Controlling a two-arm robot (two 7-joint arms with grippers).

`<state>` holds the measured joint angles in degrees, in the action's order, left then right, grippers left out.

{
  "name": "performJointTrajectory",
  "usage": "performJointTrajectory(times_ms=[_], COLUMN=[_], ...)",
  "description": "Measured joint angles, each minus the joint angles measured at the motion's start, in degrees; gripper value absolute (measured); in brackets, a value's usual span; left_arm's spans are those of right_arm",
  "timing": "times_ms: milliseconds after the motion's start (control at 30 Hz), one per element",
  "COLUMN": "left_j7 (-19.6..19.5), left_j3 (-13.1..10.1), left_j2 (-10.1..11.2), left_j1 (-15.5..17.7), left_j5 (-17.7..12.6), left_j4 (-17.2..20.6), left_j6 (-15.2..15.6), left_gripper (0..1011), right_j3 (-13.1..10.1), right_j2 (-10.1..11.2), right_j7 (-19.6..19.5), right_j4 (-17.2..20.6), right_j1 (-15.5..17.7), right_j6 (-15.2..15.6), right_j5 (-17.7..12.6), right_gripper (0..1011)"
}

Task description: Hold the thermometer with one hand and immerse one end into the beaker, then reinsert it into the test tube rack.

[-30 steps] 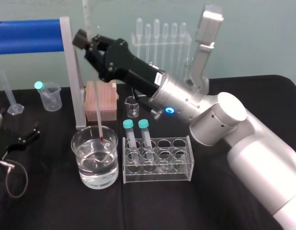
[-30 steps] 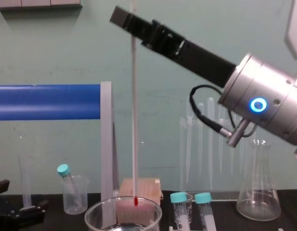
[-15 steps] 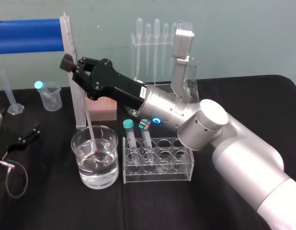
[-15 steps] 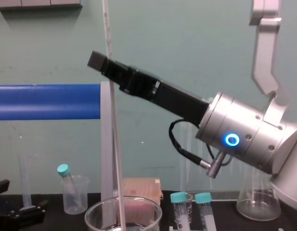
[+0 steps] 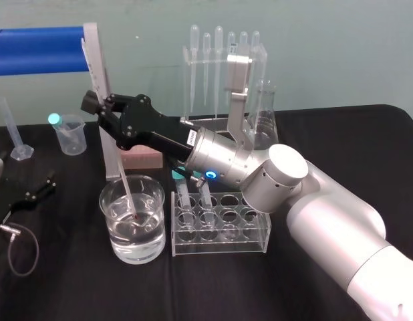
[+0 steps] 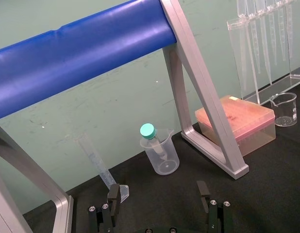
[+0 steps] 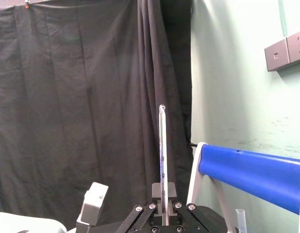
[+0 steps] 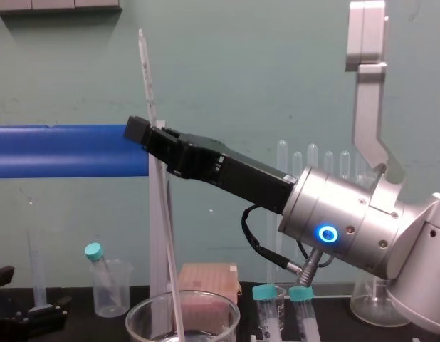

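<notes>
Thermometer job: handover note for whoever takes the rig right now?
Right hand: shut on the thermometer, holding it tilted.
Left hand: open, empty, parked low at the left.
The thermometer's red tip is down inside the beaker, at the water.
Done: pick-up and dip.
Left: lift it out, then slot it into a free hole of the test tube rack beside the beaker.

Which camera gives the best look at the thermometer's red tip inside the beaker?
The head view: it looks down into the beaker, where the thermometer, held by the right gripper, has its red tip down inside. The chest view shows the shaft down to the rim; the right wrist view, the upper end.
</notes>
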<state>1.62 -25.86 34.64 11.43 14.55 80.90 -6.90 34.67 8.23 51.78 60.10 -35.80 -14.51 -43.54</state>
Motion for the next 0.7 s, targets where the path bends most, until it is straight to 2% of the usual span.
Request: performJointTrajectory(times_ms=[267, 700], left_j7=[0.00, 0.00], left_j3=[0.00, 0.00], left_j2=[0.00, 0.00], left_j1=[0.00, 0.01], left_j5=[0.00, 0.00], left_j4=[0.00, 0.00], left_j6=[0.00, 0.00], left_gripper=[1008, 1008], right_j3=[-0.19, -1.20], right_j2=[-0.87, -1.15], right_j7=[-0.01, 1.23], right_j4=[-1.99, -2.40], right_j1=[-0.33, 0.37], right_j6=[-0.63, -0.62], right_j5=[1.18, 0.72], right_gripper=[56, 56])
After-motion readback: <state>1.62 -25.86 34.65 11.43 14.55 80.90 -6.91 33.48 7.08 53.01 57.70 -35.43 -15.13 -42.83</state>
